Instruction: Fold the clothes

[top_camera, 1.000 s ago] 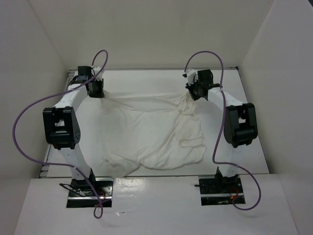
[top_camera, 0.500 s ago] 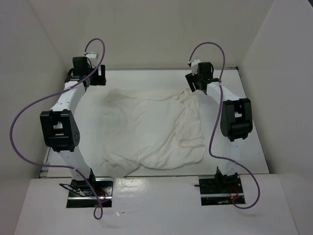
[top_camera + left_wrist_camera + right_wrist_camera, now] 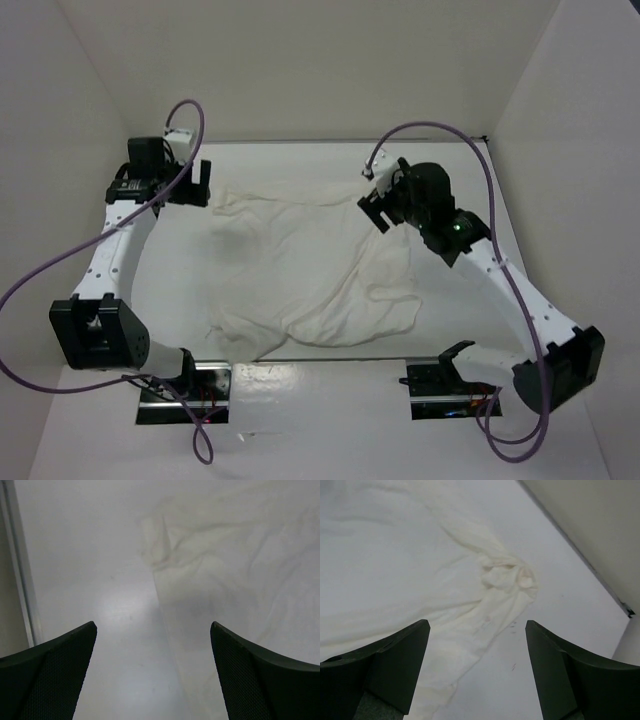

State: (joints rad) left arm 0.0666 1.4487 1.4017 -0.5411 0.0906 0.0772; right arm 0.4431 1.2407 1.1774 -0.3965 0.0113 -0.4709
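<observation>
on far bench (image 3: 290,163): clothes (image 3: 300,265), both far corners just released, lying spread; left end effector (image 3: 196,184) and right end effector (image 3: 374,211) open, empty. fold itself likely next.

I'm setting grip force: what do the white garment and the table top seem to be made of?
White garment: thin, soft cloth, matte, likely cotton-like knit; it wrinkles and bunches at corners. Table top: hard, smooth white board, faintly glossy, judging by the glare in the left wrist view.

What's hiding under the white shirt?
The shirt lies spread and wrinkled on the white table, which shows all around it. Anything beneath the shirt is covered, so that cannot be seen.
</observation>
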